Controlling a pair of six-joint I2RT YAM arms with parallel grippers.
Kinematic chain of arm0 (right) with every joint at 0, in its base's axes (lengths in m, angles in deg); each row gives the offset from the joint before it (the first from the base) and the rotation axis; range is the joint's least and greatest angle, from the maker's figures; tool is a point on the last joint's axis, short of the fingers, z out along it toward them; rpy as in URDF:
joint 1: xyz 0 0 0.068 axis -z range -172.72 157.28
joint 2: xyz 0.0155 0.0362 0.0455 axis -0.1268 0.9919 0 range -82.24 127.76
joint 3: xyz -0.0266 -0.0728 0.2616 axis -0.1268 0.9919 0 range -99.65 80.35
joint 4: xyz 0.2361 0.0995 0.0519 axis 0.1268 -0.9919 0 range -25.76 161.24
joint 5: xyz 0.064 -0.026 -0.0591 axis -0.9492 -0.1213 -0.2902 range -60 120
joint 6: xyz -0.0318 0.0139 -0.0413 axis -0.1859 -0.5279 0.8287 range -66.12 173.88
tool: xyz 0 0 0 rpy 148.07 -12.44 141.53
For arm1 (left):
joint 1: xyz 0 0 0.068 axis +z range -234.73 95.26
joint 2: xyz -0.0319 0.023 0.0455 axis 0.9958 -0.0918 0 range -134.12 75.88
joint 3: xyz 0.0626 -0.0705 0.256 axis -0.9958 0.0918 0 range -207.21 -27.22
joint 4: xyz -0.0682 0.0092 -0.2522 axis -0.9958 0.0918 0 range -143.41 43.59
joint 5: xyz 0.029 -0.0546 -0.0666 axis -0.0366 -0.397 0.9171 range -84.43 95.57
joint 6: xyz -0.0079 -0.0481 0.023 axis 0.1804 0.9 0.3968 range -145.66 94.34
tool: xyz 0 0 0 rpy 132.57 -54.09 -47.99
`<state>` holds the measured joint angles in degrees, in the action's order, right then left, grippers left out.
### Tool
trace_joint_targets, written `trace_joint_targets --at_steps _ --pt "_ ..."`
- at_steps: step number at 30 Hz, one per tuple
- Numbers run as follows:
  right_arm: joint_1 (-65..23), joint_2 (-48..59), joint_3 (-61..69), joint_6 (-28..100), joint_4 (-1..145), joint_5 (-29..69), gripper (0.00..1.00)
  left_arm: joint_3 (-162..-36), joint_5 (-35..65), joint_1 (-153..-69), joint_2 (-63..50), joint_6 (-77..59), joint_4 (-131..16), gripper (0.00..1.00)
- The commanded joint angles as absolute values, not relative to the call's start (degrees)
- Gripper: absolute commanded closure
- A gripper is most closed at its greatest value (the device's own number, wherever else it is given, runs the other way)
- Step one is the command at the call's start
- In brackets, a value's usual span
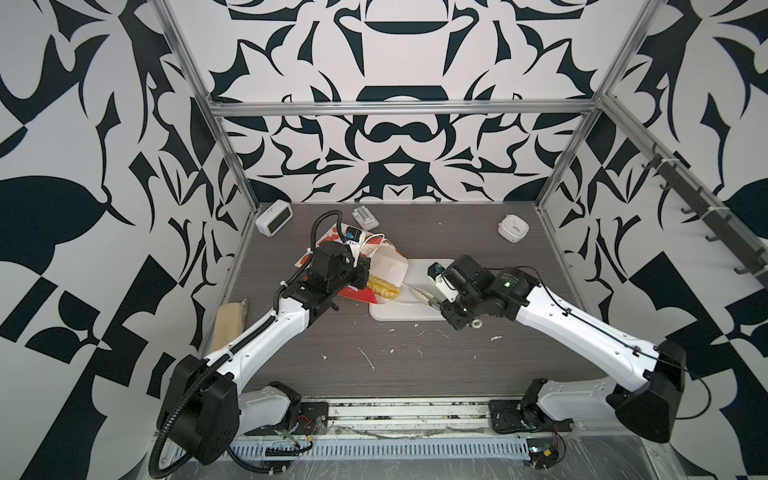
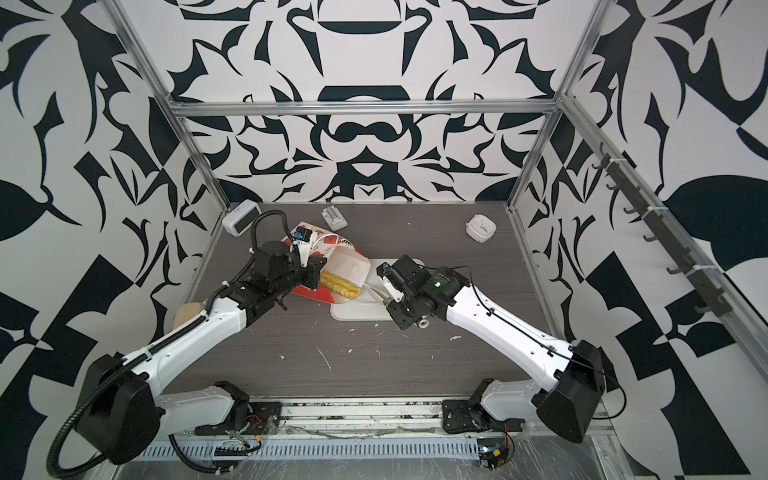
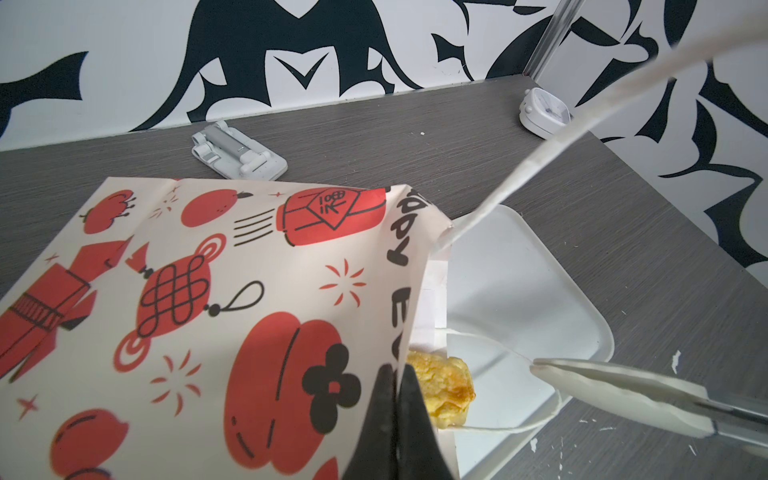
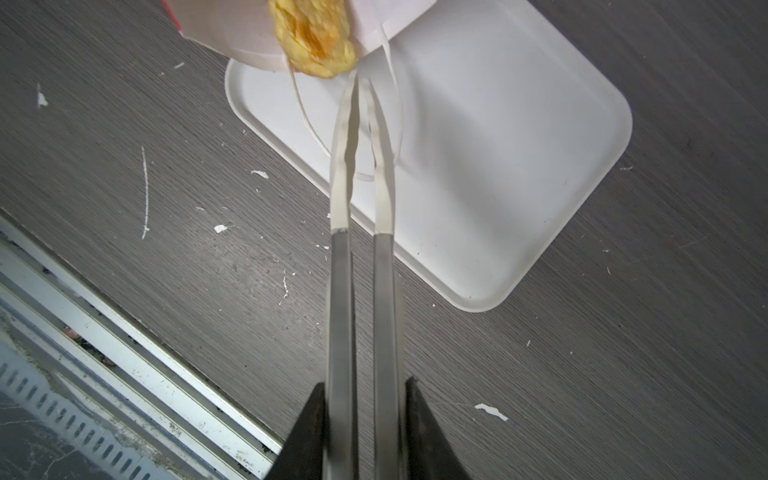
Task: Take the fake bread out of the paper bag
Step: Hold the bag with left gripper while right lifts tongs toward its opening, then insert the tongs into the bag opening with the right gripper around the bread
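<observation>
Black-and-white patterned walls close in one grey wood-grain tabletop (image 1: 415,365). One paper bag (image 3: 208,311) lies on its side there, with its mouth over an edge of the single white tray (image 4: 498,166). One piece of fake bread (image 4: 313,37) pokes out of that mouth, above the tray.

The left hand (image 3: 397,399) is pinched tight on the bag's rim, just beside the bread. The right hand (image 4: 365,386) grips one pair of metal tongs (image 4: 340,291). Their two white tips stand narrowly apart, just beside the bread's end.

Two cord handles show: one (image 4: 307,120) is looped on the tray under the tips, the other (image 3: 540,153) is raised.

Along the far edge sit one clock (image 1: 274,217), one grey folded stand (image 1: 365,217) and one small white box (image 1: 513,226). One beige block (image 1: 227,324) lies at the left edge.
</observation>
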<state>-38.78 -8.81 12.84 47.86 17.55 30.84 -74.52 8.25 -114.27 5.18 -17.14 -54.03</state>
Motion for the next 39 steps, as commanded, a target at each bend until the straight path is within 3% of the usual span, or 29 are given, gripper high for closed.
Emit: trace_joint_targets --at_steps 1,39 --pt "-40.13 -9.99 12.80 50.33 21.52 29.90 0.68 -73.71 9.13 -114.45 4.77 -17.22 -55.30 1.00" --pt "-43.05 9.97 0.59 61.57 29.06 31.90 0.62 -75.29 12.49 -114.66 0.38 -17.50 -57.01 0.99"
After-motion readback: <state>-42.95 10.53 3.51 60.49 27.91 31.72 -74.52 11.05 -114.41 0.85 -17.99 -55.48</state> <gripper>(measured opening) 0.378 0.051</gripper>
